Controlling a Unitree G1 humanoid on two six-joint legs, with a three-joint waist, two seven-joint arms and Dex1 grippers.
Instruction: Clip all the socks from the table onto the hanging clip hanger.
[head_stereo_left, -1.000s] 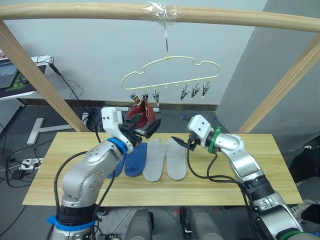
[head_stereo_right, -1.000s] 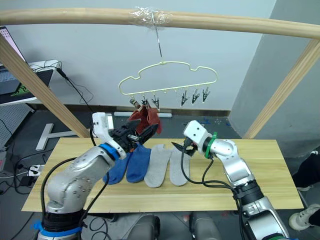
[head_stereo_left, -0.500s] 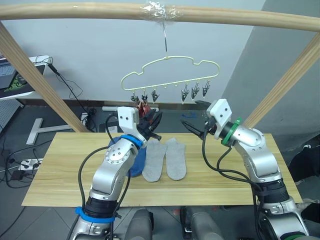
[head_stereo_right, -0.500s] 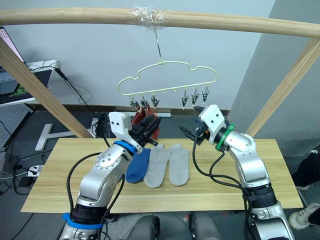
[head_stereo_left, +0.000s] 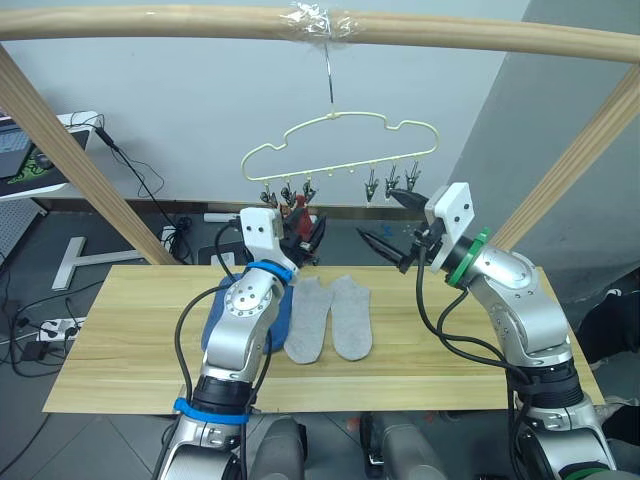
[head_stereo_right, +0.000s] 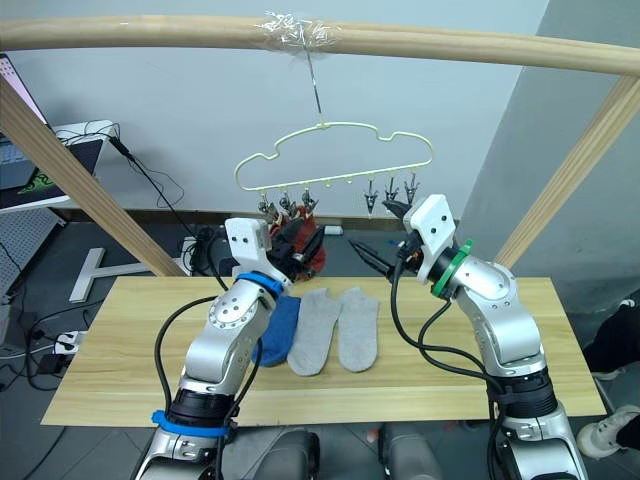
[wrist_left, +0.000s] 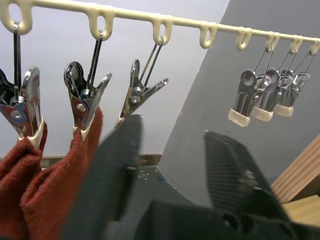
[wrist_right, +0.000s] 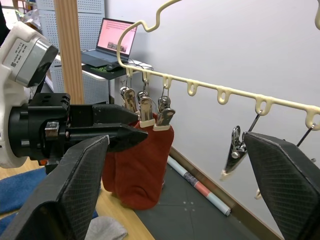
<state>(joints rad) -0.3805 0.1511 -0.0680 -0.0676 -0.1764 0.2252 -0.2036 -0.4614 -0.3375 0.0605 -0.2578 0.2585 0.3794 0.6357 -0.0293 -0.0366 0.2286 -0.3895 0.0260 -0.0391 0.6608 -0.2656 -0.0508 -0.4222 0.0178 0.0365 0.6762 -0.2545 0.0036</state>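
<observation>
- I see my left gripper (wrist_left: 172, 165) with fingers spread, holding nothing, just below the third dark metal clip (wrist_left: 140, 92).
- My right gripper (wrist_right: 177, 165) is wide apart, empty, facing the thin pale-yellow wire clip hanger (head_stereo_left: 345, 140).
- Two rust red knit socks (wrist_right: 140, 165) hang clipped at the hanger's left end.
- Two light grey socks (head_stereo_left: 330, 315) and blue socks (head_stereo_right: 278, 328) lie on the pale wood plank table (head_stereo_left: 130, 330).

Left arm raised steeply from the lower edge, forearm nearly upright, wrist bent forward. Left gripper (head_stereo_left: 305, 238) held high with its two black fingers (wrist_left: 112, 170) parted and nothing between them. Right arm lifted and folded at the elbow, forearm angled inward across the body. Right gripper (head_stereo_left: 385, 220) pointed toward the left one, fingers (wrist_right: 77, 175) spread wide, empty.
</observation>
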